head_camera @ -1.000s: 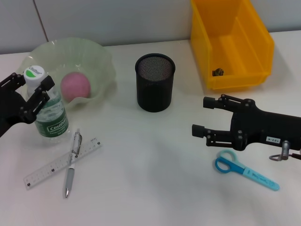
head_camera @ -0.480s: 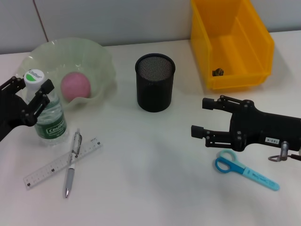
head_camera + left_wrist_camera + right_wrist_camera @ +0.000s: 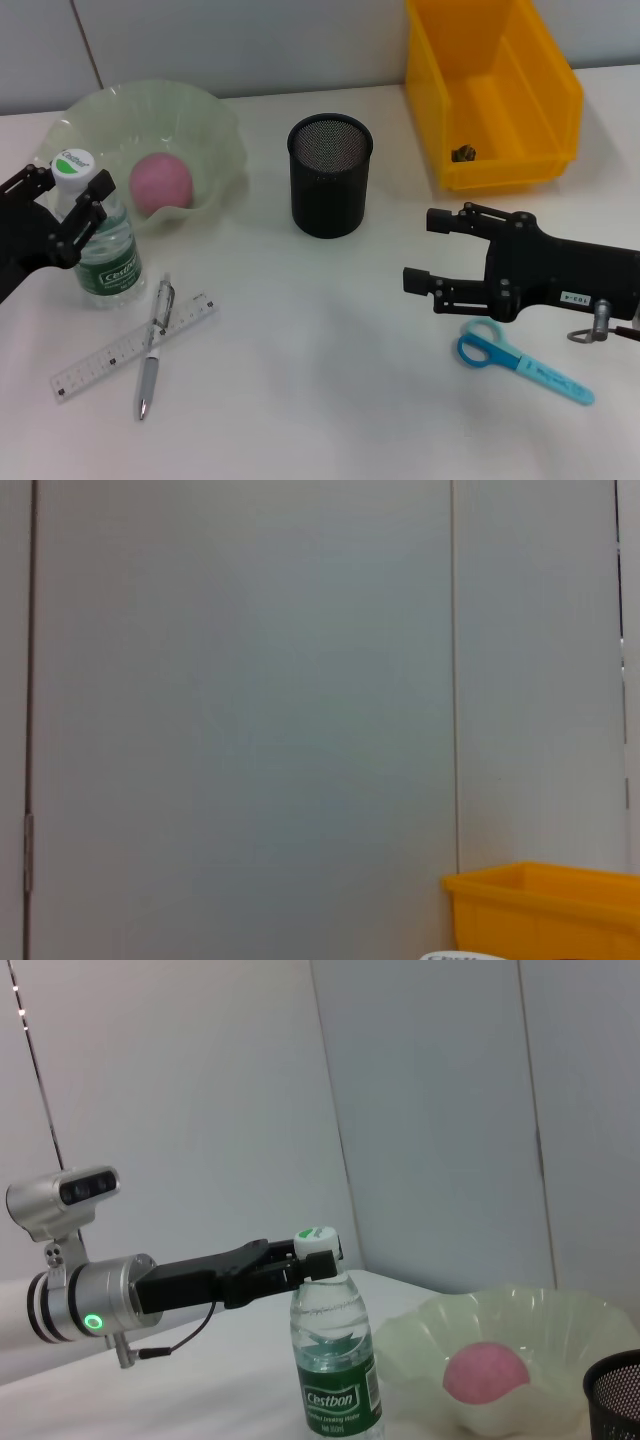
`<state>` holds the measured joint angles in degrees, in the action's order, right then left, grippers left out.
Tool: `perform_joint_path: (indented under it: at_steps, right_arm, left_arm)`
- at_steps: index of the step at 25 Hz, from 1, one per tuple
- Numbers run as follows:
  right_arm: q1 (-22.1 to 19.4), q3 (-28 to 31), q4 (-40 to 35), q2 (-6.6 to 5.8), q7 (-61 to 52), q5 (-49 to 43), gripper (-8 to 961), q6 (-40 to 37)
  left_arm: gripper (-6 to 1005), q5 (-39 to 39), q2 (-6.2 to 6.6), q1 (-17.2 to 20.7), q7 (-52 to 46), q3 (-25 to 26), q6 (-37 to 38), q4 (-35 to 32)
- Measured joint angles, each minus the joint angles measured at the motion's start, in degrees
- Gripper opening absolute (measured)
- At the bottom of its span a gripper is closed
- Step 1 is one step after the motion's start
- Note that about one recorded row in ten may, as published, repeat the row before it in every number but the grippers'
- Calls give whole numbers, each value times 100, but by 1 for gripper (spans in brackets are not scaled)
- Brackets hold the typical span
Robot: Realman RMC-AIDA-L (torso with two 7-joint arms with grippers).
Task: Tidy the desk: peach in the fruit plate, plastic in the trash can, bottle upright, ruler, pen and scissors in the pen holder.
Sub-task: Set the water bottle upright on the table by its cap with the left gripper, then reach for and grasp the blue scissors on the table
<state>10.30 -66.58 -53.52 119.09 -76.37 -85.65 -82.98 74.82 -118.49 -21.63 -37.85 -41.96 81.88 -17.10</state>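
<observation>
Scissors (image 3: 523, 366) flat on worktop (image 3: 330, 370), just under right hand (image 3: 420, 250), which lies level, fingers spread open, holding nothing. Left hand (image 3: 62, 195) gripping, fingers either side of upright bottle (image 3: 97, 236) neck. Peach (image 3: 160, 184) sits in fruit plate (image 3: 205, 125).

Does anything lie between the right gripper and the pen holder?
No. In the head view, only bare desk separates the right gripper from the pen holder.

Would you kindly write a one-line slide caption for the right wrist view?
Left end effector at the neck of the upright water bottle, beside the fruit plate holding the peach.
</observation>
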Motion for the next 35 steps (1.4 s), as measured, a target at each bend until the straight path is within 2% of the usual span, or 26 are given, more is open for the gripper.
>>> perform_joint_path:
  at_steps: [15, 20, 31, 35]
  right_arm:
    - [24, 24, 9, 0, -21, -93, 834, -25]
    - [25, 18, 9, 0, -26, -93, 834, -22]
    - [25, 27, 8, 0, -30, -92, 834, -8]
    - [-2, 43, -10, 0, -28, -77, 833, -12]
  left_arm:
    - [530, -34, -8, -11, 276, -7, -102, 151]
    - [724, -59, -7, 47, 276, 0, -15, 120]
    - [815, -123, 12, 148, 257, 41, 180, 95]
    - [815, -134, 12, 377, 255, 362, 632, 85]
